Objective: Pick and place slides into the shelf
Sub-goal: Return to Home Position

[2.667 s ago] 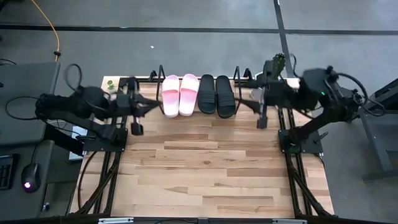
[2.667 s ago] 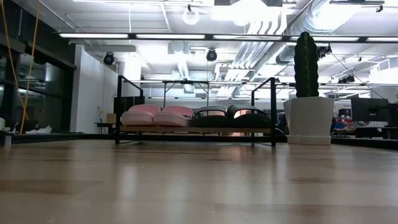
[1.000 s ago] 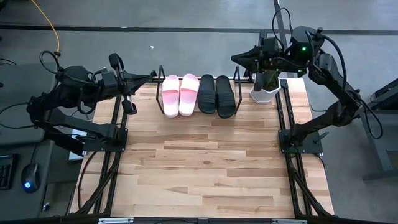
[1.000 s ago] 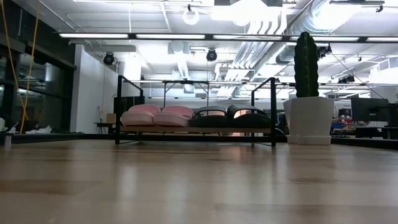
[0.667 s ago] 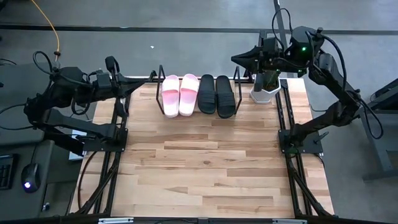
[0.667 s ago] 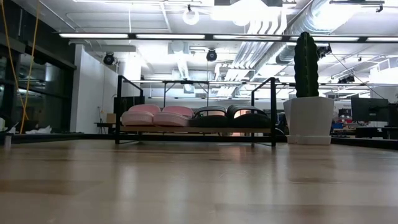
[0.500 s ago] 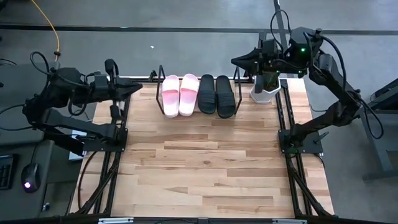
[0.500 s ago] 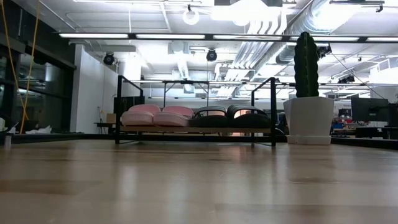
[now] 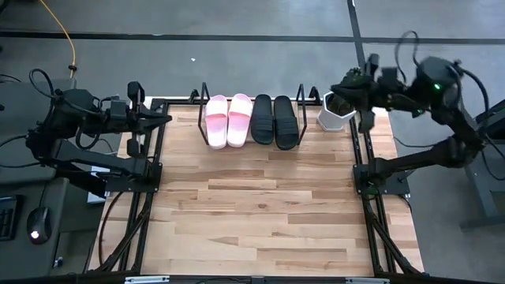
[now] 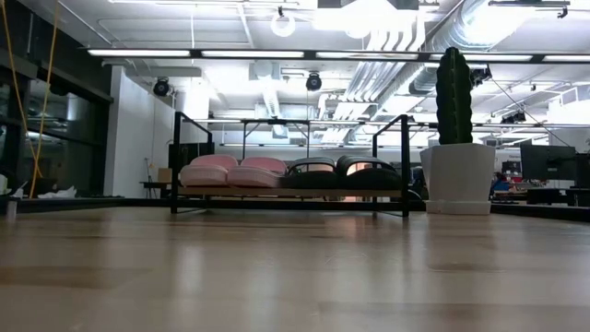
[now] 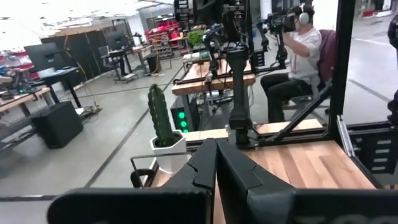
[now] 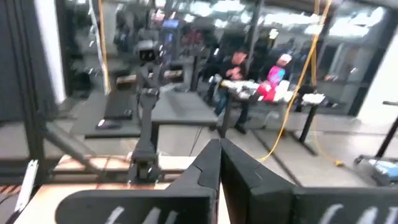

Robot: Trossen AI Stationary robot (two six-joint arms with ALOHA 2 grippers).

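Four slides in a row on the shelf; both arms held level at the table's far corners.
Two pale pink slides (image 9: 228, 120) and two matte black slides (image 9: 274, 120), wide-strapped, lie side by side on the wire-framed wooden shelf (image 10: 290, 193). The left gripper (image 9: 167, 120) hangs at the far left corner. The right gripper (image 9: 334, 85) is by the white cactus pot (image 9: 330, 118). Both have fingers pressed together, holding nothing.

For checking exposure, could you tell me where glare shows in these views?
Low view: ceiling strip lights glare, the slides and shelf stand backlit, and the table carries a sheen. High view: even light, no glare. Left wrist view: distant room washes out white.
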